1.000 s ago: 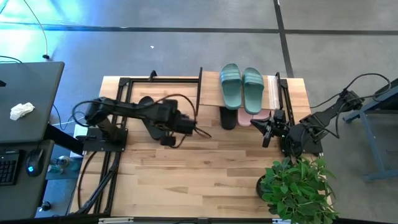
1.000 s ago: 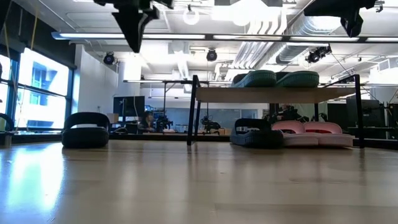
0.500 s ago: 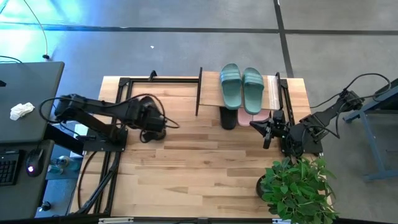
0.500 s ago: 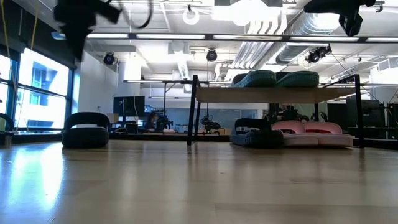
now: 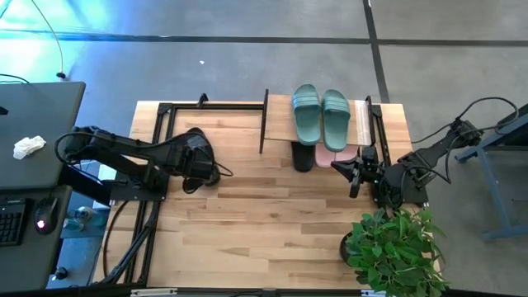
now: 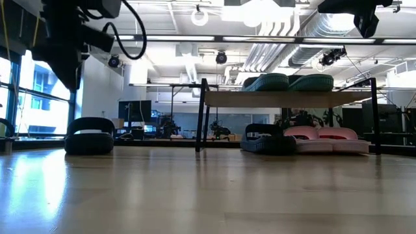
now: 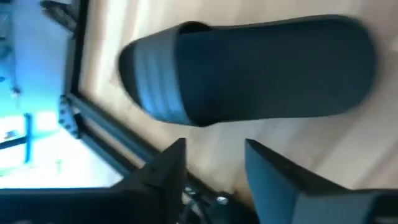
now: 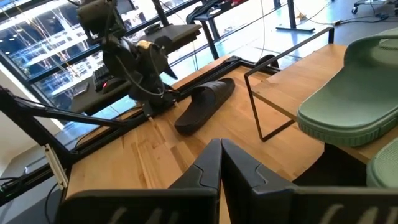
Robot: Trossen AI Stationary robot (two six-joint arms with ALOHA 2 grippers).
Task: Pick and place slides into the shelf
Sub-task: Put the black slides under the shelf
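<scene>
The left gripper (image 5: 196,162) hangs raised above the table's (image 5: 272,223) left part, its arm bent back toward that edge; its fingers (image 7: 168,171) appear parted, with nothing between them. The right gripper (image 5: 353,172) waits above the table's right side, fingers pressed together.

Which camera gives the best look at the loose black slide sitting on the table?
The left wrist view: the black slide fills it, strap and sole clear. The right wrist view shows it whole but farther off. The low view shows only its end. In the high view the left arm mostly covers it.
</scene>
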